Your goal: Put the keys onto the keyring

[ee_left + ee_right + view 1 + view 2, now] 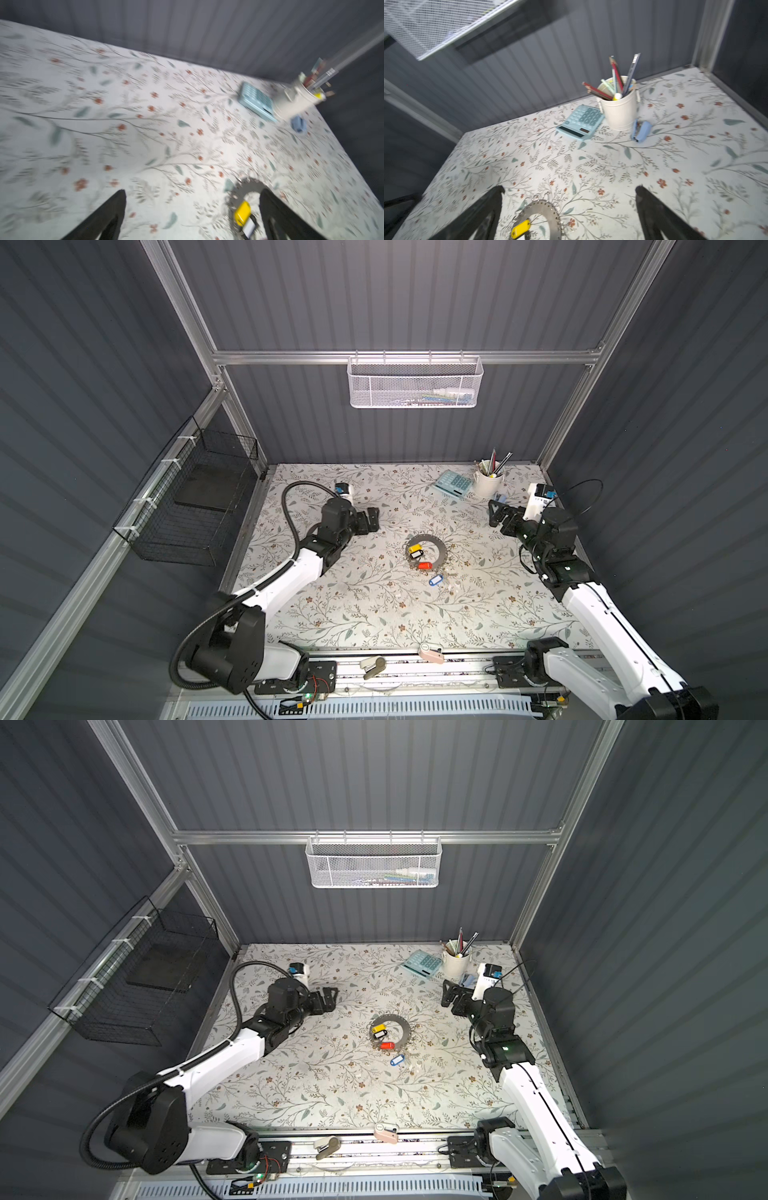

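1. Blue-tagged key (435,580) lies nearest me on the counter (332,614), just outside the keyring (438,547).
2. Red-tagged key (424,566) overlaps its near rim. Yellow-tagged key (414,549) lies inside.
3. Farther back, my left pincer (375,519) and right pincer (493,514) are spread wide and empty.

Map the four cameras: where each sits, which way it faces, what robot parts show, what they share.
Top view: high above the near edge, looking down on the table; both arms show, left gripper and right gripper open.
Top view: same head, nearly identical look, keyring central, same arms.
Left wrist: on the left arm, facing the far right corner, blurred; own fingers show.
Right wrist: on the right arm, facing the back wall; own fingers show.
Shared: all four show keyring, calculator, pencil cup.
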`<state>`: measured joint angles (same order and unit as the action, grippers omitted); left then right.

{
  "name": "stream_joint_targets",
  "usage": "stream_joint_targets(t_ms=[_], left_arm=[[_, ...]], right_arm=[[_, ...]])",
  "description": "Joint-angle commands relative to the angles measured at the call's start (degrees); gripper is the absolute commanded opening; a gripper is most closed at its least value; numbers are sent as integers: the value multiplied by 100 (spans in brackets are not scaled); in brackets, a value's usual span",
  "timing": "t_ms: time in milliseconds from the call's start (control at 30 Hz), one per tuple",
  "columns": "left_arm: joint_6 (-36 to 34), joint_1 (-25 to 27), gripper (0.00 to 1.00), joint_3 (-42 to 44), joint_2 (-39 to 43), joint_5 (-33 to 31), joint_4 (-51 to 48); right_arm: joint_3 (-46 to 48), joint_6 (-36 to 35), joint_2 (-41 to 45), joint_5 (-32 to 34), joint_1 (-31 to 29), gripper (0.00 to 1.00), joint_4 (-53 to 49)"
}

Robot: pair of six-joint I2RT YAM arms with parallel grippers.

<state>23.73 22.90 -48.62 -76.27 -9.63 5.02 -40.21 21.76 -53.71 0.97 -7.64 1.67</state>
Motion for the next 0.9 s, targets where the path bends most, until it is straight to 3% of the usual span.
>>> stream_joint_targets(t_ms=[0, 100, 200, 467, 567, 633, 700, 767, 800, 867], left_arm=[[97, -318, 100, 94, 130, -1959, -703], [-397, -378, 100, 297, -19, -3290, -443], [-1075, -526, 100, 756, -192, -3773, 515], [-1940, -1099, 100, 1573, -1221, -3399, 2926], [-1853, -1332, 100, 2132, -1474, -2964, 4022], [-2256, -1366, 100, 2499, -1920, -2451, 5299], [-2421, -1358, 100, 2440, -1986, -1731, 5019], [-2561, -1358, 100, 2598, -2373, -1926, 5930], [-2380, -1358, 100, 2467, -2161, -1851, 5195], [-2475, -1363, 100, 2392, -2334, -1921, 5474]], right_arm=[[143, -256, -85, 1270, 34, 99, 114], [773, -662, -118, 1855, 43, 99, 1039], [826, -874, -249, 2214, 53, 99, 1102], [1607, -1207, -559, 2433, 248, 99, 2867], [1764, -1306, -893, 2336, 394, 99, 3285], [1930, -1370, -1079, 2076, 534, 99, 3692], [2019, -1400, -1241, 1769, 661, 99, 3953], [1990, -1439, -1270, 1332, 782, 99, 3986], [1977, -1497, -1372, 1104, 842, 99, 4166], [1853, -1741, -1537, 779, 904, 99, 4091]])
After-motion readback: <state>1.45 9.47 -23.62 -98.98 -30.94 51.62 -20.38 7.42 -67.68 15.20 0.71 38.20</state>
